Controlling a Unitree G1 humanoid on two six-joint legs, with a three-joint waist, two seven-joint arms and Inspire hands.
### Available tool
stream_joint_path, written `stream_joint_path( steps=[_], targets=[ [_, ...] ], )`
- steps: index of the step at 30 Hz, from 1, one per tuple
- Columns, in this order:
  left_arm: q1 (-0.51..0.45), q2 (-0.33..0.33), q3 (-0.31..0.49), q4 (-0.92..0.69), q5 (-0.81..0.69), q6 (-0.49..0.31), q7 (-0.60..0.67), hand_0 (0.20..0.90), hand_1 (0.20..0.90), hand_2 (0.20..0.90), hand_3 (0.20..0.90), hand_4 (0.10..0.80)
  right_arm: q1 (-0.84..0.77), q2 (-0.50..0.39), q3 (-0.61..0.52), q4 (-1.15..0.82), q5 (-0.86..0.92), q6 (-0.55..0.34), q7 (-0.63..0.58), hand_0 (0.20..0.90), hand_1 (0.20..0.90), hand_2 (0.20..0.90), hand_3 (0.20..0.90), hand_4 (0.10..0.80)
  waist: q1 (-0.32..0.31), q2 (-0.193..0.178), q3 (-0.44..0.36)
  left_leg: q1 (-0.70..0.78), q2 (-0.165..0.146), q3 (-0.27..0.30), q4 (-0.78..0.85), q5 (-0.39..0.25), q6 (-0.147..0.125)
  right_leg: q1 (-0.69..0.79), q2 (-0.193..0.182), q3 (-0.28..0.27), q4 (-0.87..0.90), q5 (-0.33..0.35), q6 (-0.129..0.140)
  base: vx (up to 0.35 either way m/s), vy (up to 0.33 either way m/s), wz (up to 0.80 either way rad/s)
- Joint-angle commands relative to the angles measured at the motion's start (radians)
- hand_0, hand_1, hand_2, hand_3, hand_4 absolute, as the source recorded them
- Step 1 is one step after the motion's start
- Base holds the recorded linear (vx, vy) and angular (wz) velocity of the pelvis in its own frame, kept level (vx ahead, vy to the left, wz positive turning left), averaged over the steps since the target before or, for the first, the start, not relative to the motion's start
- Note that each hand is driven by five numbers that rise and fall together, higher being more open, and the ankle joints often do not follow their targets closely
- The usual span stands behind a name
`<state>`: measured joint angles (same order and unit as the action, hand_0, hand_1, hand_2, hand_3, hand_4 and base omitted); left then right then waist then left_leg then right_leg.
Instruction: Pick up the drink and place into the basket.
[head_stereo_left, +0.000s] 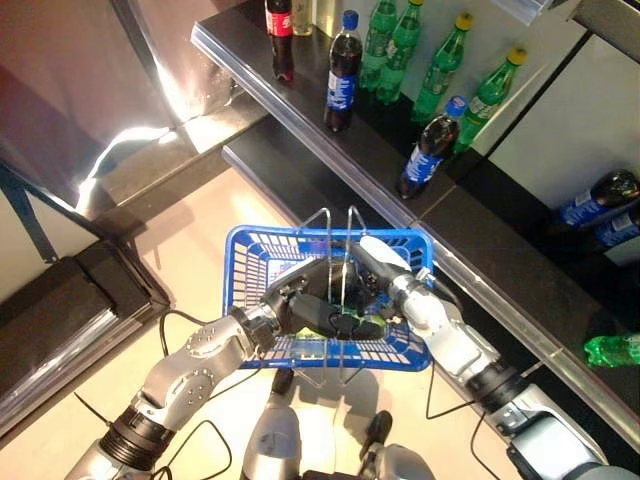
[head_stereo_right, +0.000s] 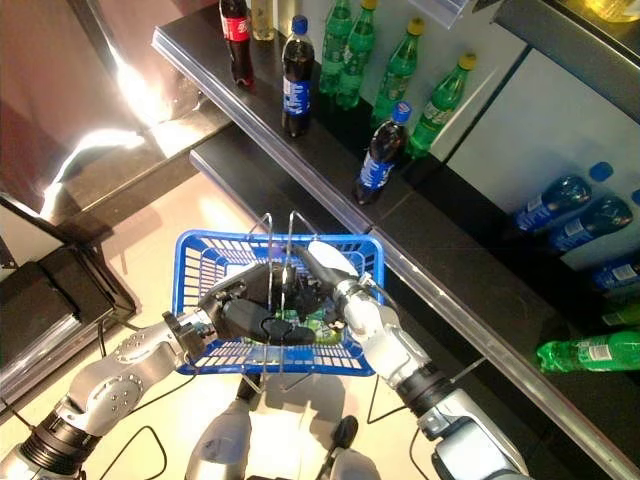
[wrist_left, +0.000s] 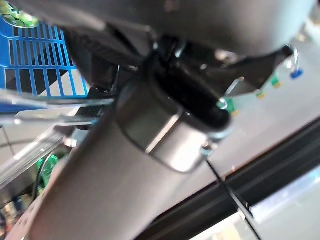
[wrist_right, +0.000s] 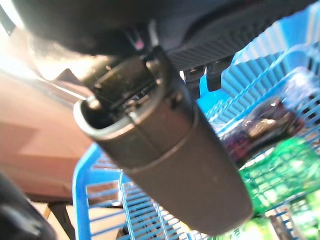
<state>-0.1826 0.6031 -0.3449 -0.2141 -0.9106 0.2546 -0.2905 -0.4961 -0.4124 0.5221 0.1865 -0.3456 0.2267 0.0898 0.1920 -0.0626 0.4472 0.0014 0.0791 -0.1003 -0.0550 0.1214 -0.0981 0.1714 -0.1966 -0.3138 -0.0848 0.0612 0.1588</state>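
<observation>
Green drink: a green bottle (head_stereo_right: 300, 328) lies on its side inside the blue basket, low against the floor of it, partly hidden by both hands.
Left hand: the left hand (head_stereo_right: 248, 315) is above the basket, closed around its wire handles.
Right hand: the right hand (head_stereo_right: 325, 270) enters the basket over its shelf-side corner, its white-covered thumb above the bottle; the state of its fingers cannot be told.
Basket: the blue basket (head_stereo_right: 205, 250) is held up off the floor with its wire handles (head_stereo_right: 280, 225) raised upright over the middle.
Shelf: beyond the basket runs a dark shelf (head_stereo_left: 480, 245) carrying green bottles (head_stereo_left: 440, 68) and dark cola bottles (head_stereo_left: 342, 72) standing upright.
</observation>
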Motion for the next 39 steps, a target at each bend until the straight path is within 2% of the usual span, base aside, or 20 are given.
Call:
stream_joint_path(
  steps=[1, 12, 17, 22, 25, 29, 30, 31, 32, 33, 35, 39],
  targets=[
    [-0.125, -0.261, 0.108, -0.203, -0.108, -0.423, -0.109, 0.3, 0.3, 0.3, 0.2, 0.1, 0.067, -0.014, 0.02, -0.015, 0.029, -0.097, -0.033, 0.9, 0.9, 0.9, 0.9, 0.8, -0.023, 0.006, -0.386, 0.073, 0.056, 0.079, -0.032, -0.082, 0.005, 0.017, -0.056, 0.002, -0.002, 0.005, 0.024, 0.017, 0.038, -0.08],
    [-0.086, -0.257, 0.169, -0.156, -0.026, -0.484, 0.029, 0.3, 0.3, 0.3, 0.2, 0.1, 0.158, -0.039, -0.062, -0.164, 0.127, -0.158, -0.047, 0.9, 0.9, 0.9, 0.9, 0.8, -0.057, 0.007, -0.383, 0.081, 0.053, 0.095, -0.032, -0.092, 0.012, 0.005, -0.06, 0.039, -0.002, 0.008, 0.029, 0.036, 0.02, -0.14],
    [-0.038, -0.26, 0.227, -0.122, -0.001, -0.509, 0.059, 0.3, 0.3, 0.3, 0.2, 0.1, 0.236, -0.026, -0.117, -0.225, 0.178, -0.226, -0.08, 0.9, 0.9, 0.9, 0.9, 0.8, -0.072, 0.017, -0.386, 0.085, 0.052, 0.111, -0.032, -0.096, 0.014, -0.002, -0.068, 0.052, -0.002, 0.012, 0.034, 0.052, 0.066, -0.09],
    [0.056, -0.271, 0.317, -0.059, 0.03, -0.533, 0.094, 0.3, 0.3, 0.3, 0.2, 0.1, 0.364, 0.016, -0.238, -0.234, 0.258, -0.328, -0.152, 0.9, 0.9, 0.9, 0.9, 0.8, -0.1, 0.025, -0.387, 0.093, 0.033, 0.127, -0.032, -0.111, 0.029, -0.017, -0.091, 0.073, -0.002, 0.033, 0.037, 0.049, 0.179, -0.21],
    [0.1, -0.278, 0.363, 0.013, 0.03, -0.547, 0.092, 0.3, 0.3, 0.3, 0.2, 0.1, 0.433, 0.042, -0.325, -0.216, 0.307, -0.381, -0.17, 0.9, 0.9, 0.9, 0.9, 0.8, -0.131, 0.027, -0.384, 0.104, 0.016, 0.128, -0.032, -0.121, 0.046, -0.03, -0.1, 0.109, 0.006, 0.049, 0.033, 0.046, 0.228, -0.18],
    [0.129, -0.285, 0.406, 0.109, 0.048, -0.558, 0.089, 0.3, 0.3, 0.3, 0.2, 0.1, 0.487, 0.072, -0.41, -0.163, 0.363, -0.429, -0.181, 0.9, 0.9, 0.9, 0.9, 0.8, -0.168, 0.026, -0.374, 0.116, -0.012, 0.133, -0.032, -0.138, 0.063, -0.063, -0.116, 0.154, 0.011, 0.096, 0.039, 0.015, 0.165, -0.22],
    [0.133, -0.289, 0.423, 0.177, 0.058, -0.561, 0.102, 0.3, 0.3, 0.3, 0.2, 0.1, 0.506, 0.089, -0.451, -0.119, 0.4, -0.451, -0.182, 0.9, 0.9, 0.9, 0.9, 0.8, -0.185, 0.023, -0.367, 0.119, -0.03, 0.139, -0.032, -0.145, 0.068, -0.095, -0.129, 0.174, 0.007, 0.147, 0.05, 0.0, 0.175, -0.31],
    [0.132, -0.289, 0.423, 0.183, 0.057, -0.559, 0.105, 0.3, 0.3, 0.3, 0.2, 0.1, 0.506, 0.089, -0.454, -0.114, 0.399, -0.45, -0.18, 0.9, 0.9, 0.9, 0.9, 0.8, -0.184, 0.022, -0.367, 0.12, -0.032, 0.141, -0.032, -0.146, 0.069, -0.098, -0.13, 0.177, 0.007, 0.152, 0.051, -0.034, 0.126, -0.41],
    [0.129, -0.285, 0.448, 0.268, 0.06, -0.563, 0.114, 0.3, 0.3, 0.3, 0.2, 0.1, 0.509, 0.102, -0.488, -0.064, 0.441, -0.466, -0.173, 0.9, 0.9, 0.9, 0.9, 0.8, -0.194, 0.019, -0.358, 0.124, -0.046, 0.159, -0.032, -0.155, 0.068, -0.138, -0.142, 0.171, 0.0, 0.202, 0.067, -0.049, 0.068, -0.52],
    [0.126, -0.279, 0.458, 0.304, 0.068, -0.552, 0.13, 0.3, 0.3, 0.3, 0.2, 0.1, 0.508, 0.104, -0.5, -0.044, 0.458, -0.465, -0.185, 0.9, 0.9, 0.9, 0.9, 0.8, -0.196, 0.019, -0.355, 0.125, -0.05, 0.168, -0.032, -0.158, 0.068, -0.156, -0.142, 0.167, -0.002, 0.215, 0.072, -0.063, 0.064, -0.73],
    [0.126, -0.268, 0.495, 0.414, 0.049, -0.558, 0.097, 0.3, 0.3, 0.3, 0.2, 0.1, 0.522, 0.101, -0.539, 0.004, 0.495, -0.483, -0.167, 0.9, 0.9, 0.9, 0.9, 0.8, -0.207, 0.019, -0.347, 0.124, -0.058, 0.178, -0.032, -0.154, 0.076, -0.188, -0.119, 0.176, 0.019, 0.223, 0.068, -0.055, 0.023, -0.73],
    [0.135, -0.29, 0.543, 0.62, 0.029, -0.559, 0.068, 0.3, 0.3, 0.3, 0.2, 0.1, 0.54, 0.091, -0.611, 0.126, 0.595, -0.507, -0.164, 0.9, 0.9, 0.9, 0.9, 0.8, -0.219, 0.022, -0.361, 0.101, -0.061, 0.207, -0.032, -0.142, 0.099, -0.18, -0.043, 0.21, 0.124, 0.139, 0.032, -0.065, -0.023, -0.39]
  ],
)
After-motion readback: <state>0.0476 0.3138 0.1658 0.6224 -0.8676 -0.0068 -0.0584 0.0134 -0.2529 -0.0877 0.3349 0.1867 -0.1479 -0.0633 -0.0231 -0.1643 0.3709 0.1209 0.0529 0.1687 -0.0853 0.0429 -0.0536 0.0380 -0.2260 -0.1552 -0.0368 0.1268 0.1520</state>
